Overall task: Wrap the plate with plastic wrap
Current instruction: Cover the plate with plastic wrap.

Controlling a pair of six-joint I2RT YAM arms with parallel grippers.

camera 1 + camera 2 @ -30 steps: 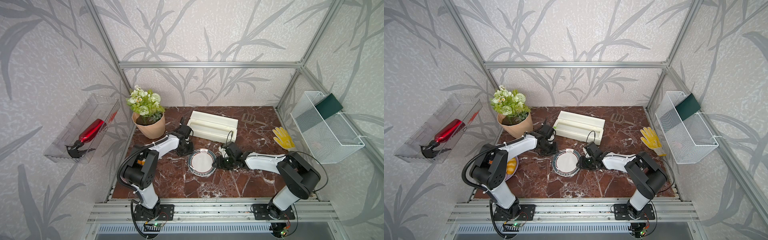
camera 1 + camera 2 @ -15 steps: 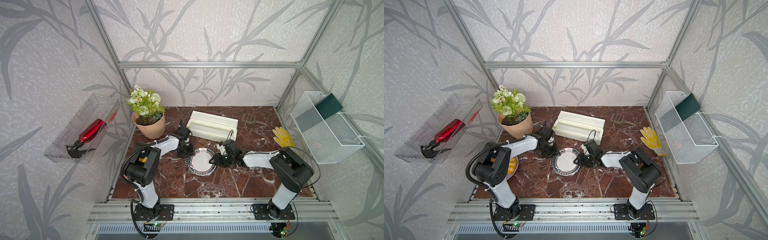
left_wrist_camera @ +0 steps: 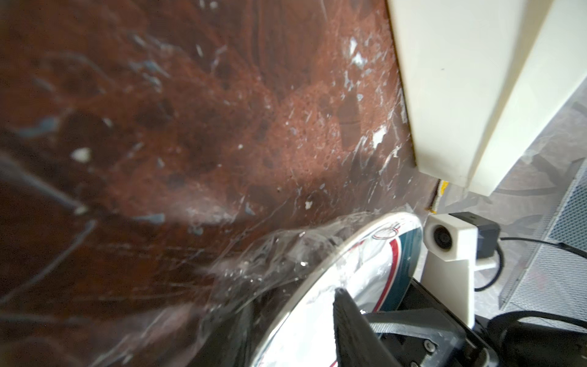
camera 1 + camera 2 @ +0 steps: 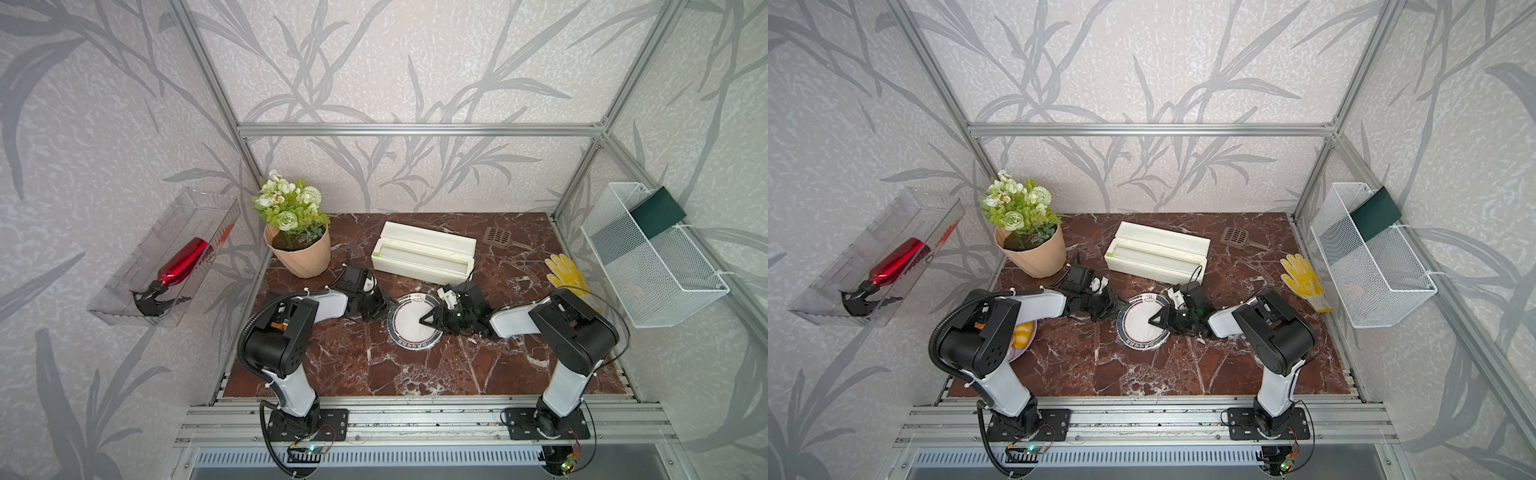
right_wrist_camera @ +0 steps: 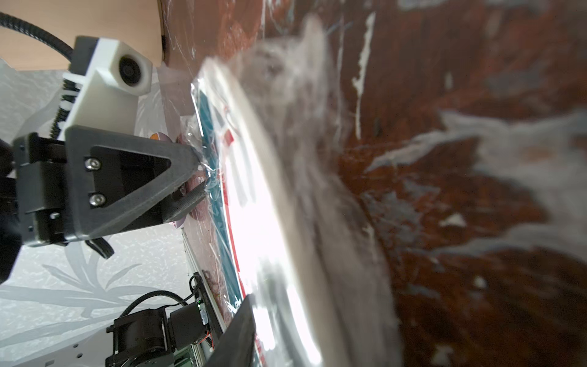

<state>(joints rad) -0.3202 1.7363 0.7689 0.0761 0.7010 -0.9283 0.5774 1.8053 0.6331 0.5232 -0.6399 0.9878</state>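
The left pincer has its jaws drawn close, the tips nipping crinkled plastic wrap at the rim of the plate, on the side nearer the flower pot. The right pincer reaches in from the opposite side. One finger lies over the plate's white centre and its partner is hidden, so I cannot tell whether it grips anything.

The film covers the plate's face with white glints and bunches over the rim toward the table, where its loose edge spreads across the red marble. The plate is at the middle of the table, between the two arms, with its green band and red ring showing through the wrap.

Just behind it lies the cream dispenser box. Farther right are a brown scoop and a yellow glove. In a top view a purple plate with toy food peeks out from behind the left arm.
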